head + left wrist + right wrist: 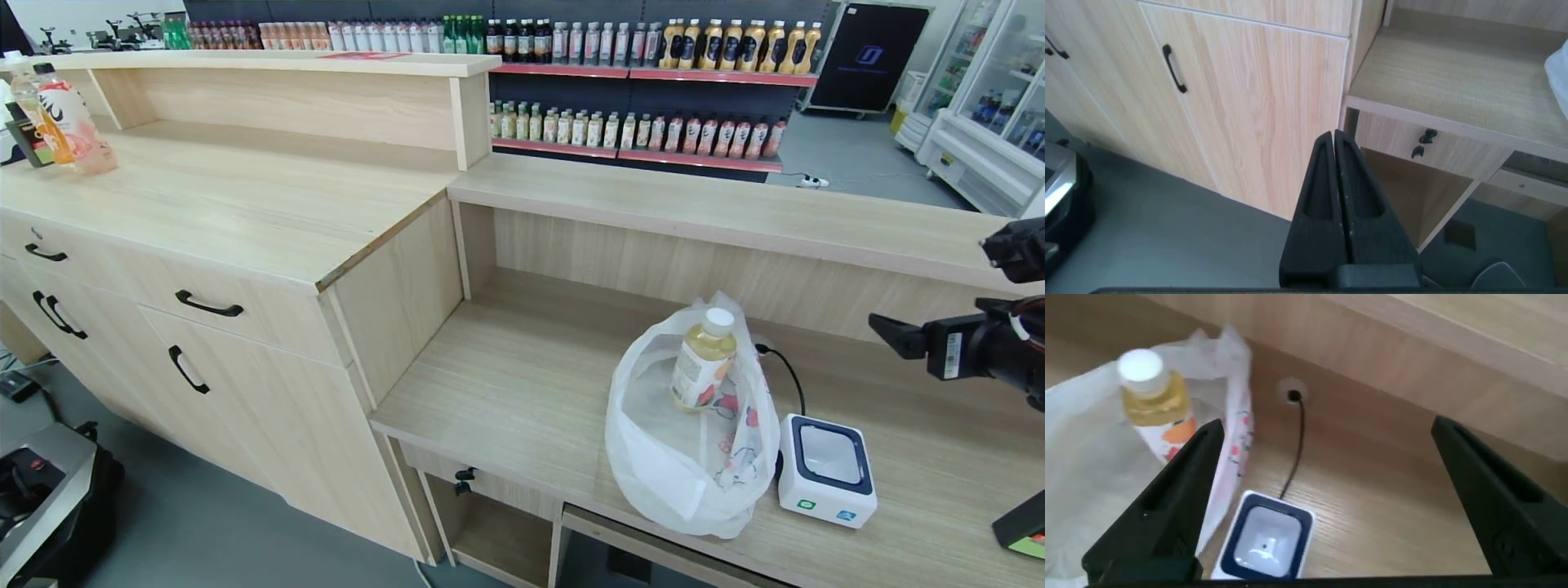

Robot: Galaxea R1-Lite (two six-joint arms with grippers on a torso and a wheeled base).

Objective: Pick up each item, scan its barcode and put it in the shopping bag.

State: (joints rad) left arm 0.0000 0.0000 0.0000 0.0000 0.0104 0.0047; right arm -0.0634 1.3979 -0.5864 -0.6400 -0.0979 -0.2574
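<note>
The higher table point(229, 204) ran off to the robot's left, and the lower table point(506, 392) lay ahead. On the lower one sat the shopping bag point(678, 474), a juice bottle point(702, 363) upright inside it and the barcode scanner point(826, 469) just beside it. A peach-label bottle point(72, 122) stood upright at the higher table's far left end, well apart from both claws. The right claw point(1327, 429) hung spread wide to the right of bag and scanner. The left claw point(1335, 139), fingers pressed together, sat low by the cabinet doors point(1266, 106) and was probably the nearer to that bottle.
</note>
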